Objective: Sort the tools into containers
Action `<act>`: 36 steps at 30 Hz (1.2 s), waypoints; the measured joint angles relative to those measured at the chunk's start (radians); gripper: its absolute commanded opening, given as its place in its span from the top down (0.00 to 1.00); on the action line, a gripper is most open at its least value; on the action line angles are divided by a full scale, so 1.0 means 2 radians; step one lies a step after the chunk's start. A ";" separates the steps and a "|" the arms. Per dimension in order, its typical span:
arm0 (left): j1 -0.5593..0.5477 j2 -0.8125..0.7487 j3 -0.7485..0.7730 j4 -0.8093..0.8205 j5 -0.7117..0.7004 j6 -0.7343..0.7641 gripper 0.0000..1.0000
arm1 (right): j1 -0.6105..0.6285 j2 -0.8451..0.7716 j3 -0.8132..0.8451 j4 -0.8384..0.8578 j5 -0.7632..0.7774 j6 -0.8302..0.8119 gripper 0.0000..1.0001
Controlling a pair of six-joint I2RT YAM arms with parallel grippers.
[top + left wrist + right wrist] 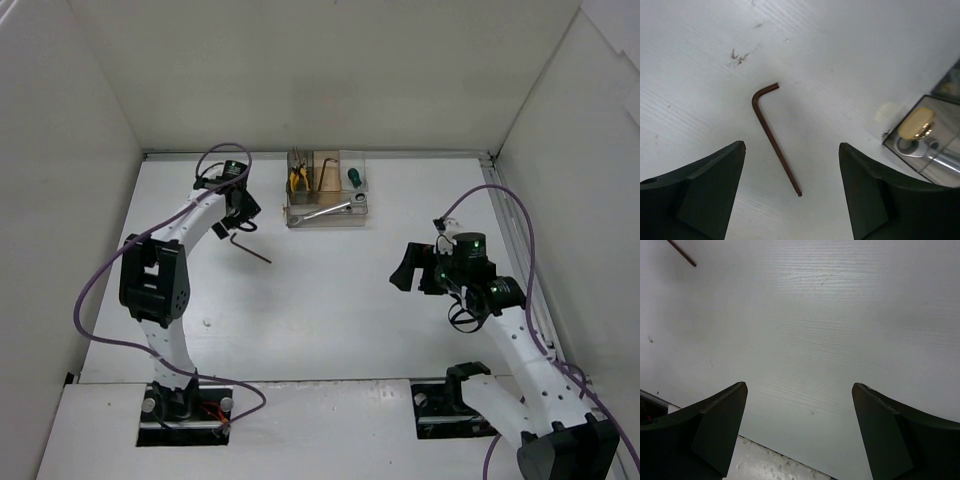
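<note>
A dark L-shaped hex key [248, 246] lies flat on the white table; the left wrist view shows it [774, 137] between and just ahead of my open fingers. My left gripper [240, 215] hovers open right above it, empty. The clear organizer box [326, 189] stands at the back centre. It holds yellow-handled pliers [297, 178], a green-handled screwdriver [352, 177] and a silver wrench [328, 210] in the front tray. The box corner and wrench show in the left wrist view [927, 145]. My right gripper [412, 268] is open and empty over bare table at the right.
White walls enclose the table on three sides. Purple cables [100, 280] loop beside both arms. A metal rail [505, 230] runs along the table's right edge. The tip of the hex key shows at the top left of the right wrist view [682, 254].
</note>
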 measured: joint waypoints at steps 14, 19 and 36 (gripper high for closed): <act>0.014 0.045 0.007 -0.070 0.042 -0.071 0.37 | 0.000 -0.025 0.000 -0.002 0.000 0.002 0.17; 0.020 0.069 0.007 -0.076 0.064 -0.085 0.42 | 0.000 -0.026 0.000 -0.002 0.000 0.002 0.17; 0.009 0.071 -0.013 -0.091 0.117 -0.143 0.48 | 0.000 -0.026 0.000 -0.002 0.000 0.001 0.16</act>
